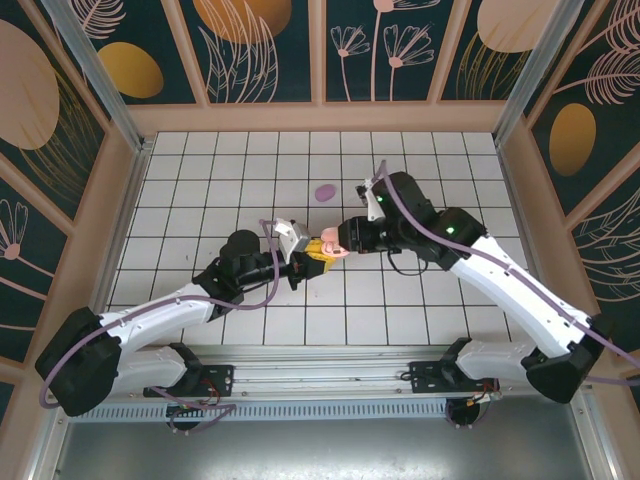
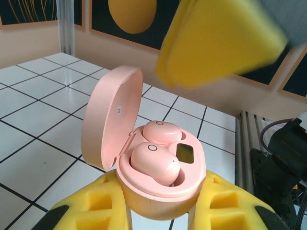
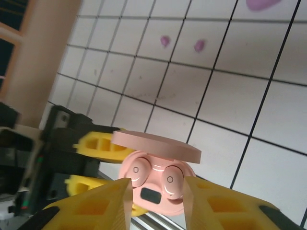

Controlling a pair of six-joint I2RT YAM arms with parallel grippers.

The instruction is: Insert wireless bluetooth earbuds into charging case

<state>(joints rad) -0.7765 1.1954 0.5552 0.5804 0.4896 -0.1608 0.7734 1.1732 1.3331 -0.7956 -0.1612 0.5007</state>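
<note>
Top view: left gripper (image 1: 314, 262) is reaching in from 8 o'clock, clamping the pink charging case (image 2: 163, 194) between its yellow fingers (image 2: 93, 208) near table centre. The lid (image 2: 112, 115) is standing open, leaning toward 10 o'clock. Near earbud (image 2: 154, 162) and far earbud (image 2: 162, 132) are sitting in the case wells. Purple lump (image 1: 324, 192) is lying at 12 o'clock of the case. Right wrist view: two small purple marks are showing on the white tiles (image 3: 240, 86), also at 12 o'clock. Right gripper (image 1: 345, 245) is coming in from 4 o'clock and hovering close to the case, jaws parted, gripping nothing.
</note>
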